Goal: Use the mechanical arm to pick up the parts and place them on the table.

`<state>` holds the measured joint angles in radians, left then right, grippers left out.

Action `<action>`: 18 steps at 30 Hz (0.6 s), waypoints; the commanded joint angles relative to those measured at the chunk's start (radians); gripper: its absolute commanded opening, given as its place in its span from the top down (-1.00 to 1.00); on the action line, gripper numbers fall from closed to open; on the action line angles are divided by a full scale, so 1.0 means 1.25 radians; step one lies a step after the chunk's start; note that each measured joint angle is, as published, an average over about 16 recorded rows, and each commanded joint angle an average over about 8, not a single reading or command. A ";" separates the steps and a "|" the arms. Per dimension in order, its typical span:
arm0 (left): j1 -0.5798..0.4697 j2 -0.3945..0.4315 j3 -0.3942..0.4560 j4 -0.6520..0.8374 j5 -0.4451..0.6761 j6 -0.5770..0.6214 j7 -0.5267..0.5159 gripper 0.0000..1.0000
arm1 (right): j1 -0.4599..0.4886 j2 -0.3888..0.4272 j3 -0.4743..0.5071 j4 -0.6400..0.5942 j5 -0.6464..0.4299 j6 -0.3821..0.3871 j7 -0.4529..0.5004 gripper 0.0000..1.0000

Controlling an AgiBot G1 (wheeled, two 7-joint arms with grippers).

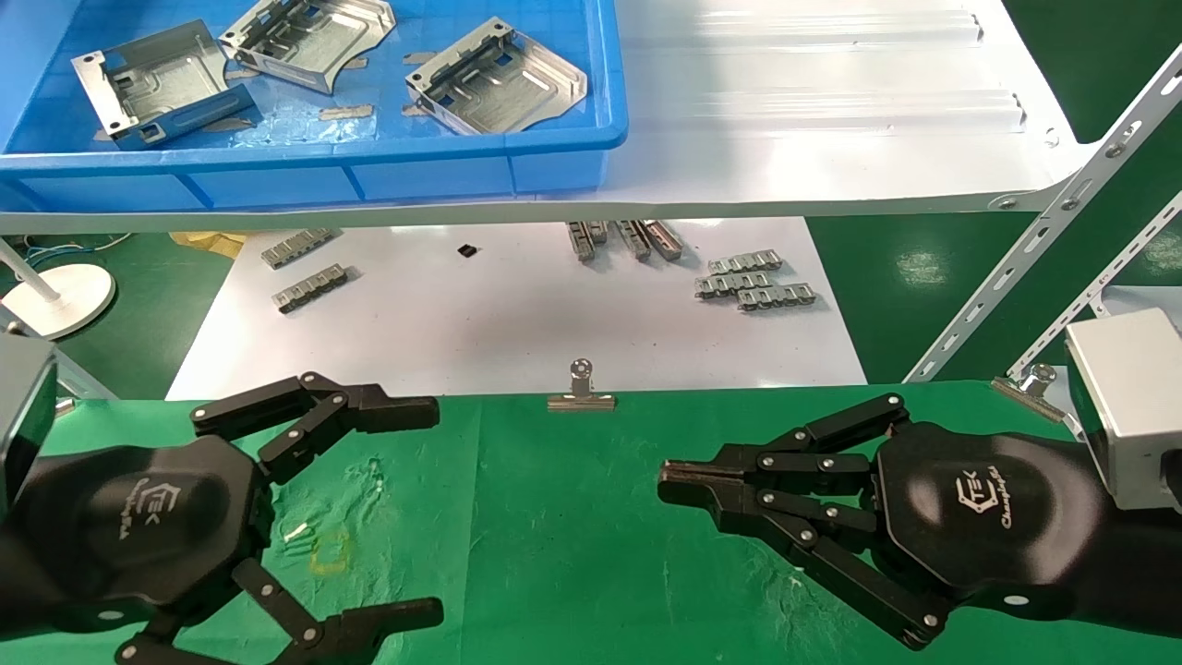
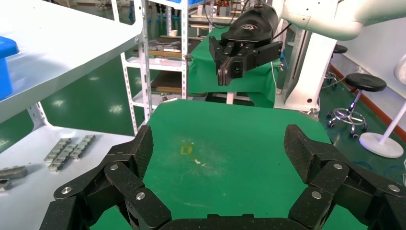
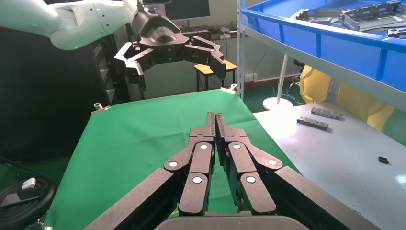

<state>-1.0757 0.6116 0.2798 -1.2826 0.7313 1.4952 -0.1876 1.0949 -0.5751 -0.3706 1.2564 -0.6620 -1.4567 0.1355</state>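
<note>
Three shiny silver parts lie in a blue bin (image 1: pixel 323 175) on the white shelf: one at left (image 1: pixel 152 81), one in the middle (image 1: pixel 309 39), one at right (image 1: pixel 497 78). My left gripper (image 1: pixel 434 513) is open and empty over the green table (image 1: pixel 554 517) at the near left; its wide-spread fingers (image 2: pixel 139 148) frame bare cloth. My right gripper (image 1: pixel 667 488) is shut and empty over the table at the near right, pointing left; its fingertips (image 3: pixel 210 125) press together. No part lies on the table.
Small ribbed grey strips (image 1: pixel 755 282) lie on the white board (image 1: pixel 517 323) under the shelf (image 1: pixel 831 120). A binder clip (image 1: pixel 581 388) holds the cloth's far edge. A yellow square mark (image 1: pixel 331 552) sits by the left gripper. White slotted shelf struts (image 1: pixel 1043 231) stand at right.
</note>
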 commanded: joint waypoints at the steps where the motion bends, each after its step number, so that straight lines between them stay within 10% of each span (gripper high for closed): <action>1: 0.000 0.000 0.000 0.000 0.000 0.000 0.000 -1.00 | 0.000 0.000 0.000 0.000 0.000 0.000 0.000 1.00; 18: 0.000 0.000 0.000 0.000 0.000 0.000 0.000 -1.00 | 0.000 0.000 0.000 0.000 0.000 0.000 0.000 1.00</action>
<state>-1.0757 0.6116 0.2798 -1.2826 0.7313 1.4952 -0.1876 1.0949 -0.5751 -0.3706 1.2564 -0.6620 -1.4567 0.1355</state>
